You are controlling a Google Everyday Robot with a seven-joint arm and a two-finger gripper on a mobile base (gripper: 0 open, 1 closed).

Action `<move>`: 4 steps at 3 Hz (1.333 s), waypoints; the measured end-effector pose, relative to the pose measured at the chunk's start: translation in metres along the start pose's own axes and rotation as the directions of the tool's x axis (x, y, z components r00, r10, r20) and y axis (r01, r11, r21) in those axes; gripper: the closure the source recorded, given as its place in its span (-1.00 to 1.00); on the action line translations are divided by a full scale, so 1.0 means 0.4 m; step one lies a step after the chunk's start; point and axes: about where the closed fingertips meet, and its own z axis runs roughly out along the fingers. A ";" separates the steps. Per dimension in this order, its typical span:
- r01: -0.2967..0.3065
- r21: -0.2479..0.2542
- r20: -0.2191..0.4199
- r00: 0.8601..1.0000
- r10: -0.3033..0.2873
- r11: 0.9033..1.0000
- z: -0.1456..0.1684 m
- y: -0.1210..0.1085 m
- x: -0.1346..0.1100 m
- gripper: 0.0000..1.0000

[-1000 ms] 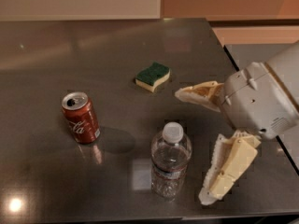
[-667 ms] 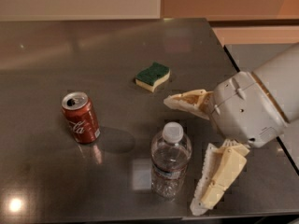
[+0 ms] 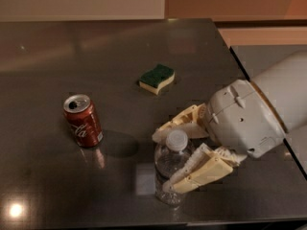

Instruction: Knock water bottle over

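The water bottle (image 3: 169, 191) is a small clear plastic bottle with a white cap. It stands upright near the front edge of the dark table (image 3: 96, 51). My gripper (image 3: 162, 161) has come in from the right, and its two cream fingers are spread either side of the bottle's upper part. One finger (image 3: 180, 123) is behind the cap. The other finger (image 3: 201, 170) lies across the front of the bottle's shoulder. The fingers are open and do not clamp the bottle.
A red Coca-Cola can (image 3: 82, 120) stands upright to the left of the bottle. A green and yellow sponge (image 3: 157, 78) lies further back. The table's front edge (image 3: 144, 223) is close to the bottle.
My gripper has moved left, from beside the bottle to having its fingers on either side of the bottle's top. The bottle still stands upright; the can and sponge have not moved.
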 end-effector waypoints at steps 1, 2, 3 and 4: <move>0.000 0.000 0.006 1.000 0.000 1.000 -0.002 0.000 -0.016 0.28; 0.010 0.042 -0.042 0.999 -0.009 0.999 -0.034 -0.035 -0.031 0.76; 0.040 0.109 -0.161 0.987 -0.022 0.993 -0.081 -0.106 -0.039 1.00; 0.104 0.134 -0.307 0.950 -0.058 0.986 -0.119 -0.173 -0.018 1.00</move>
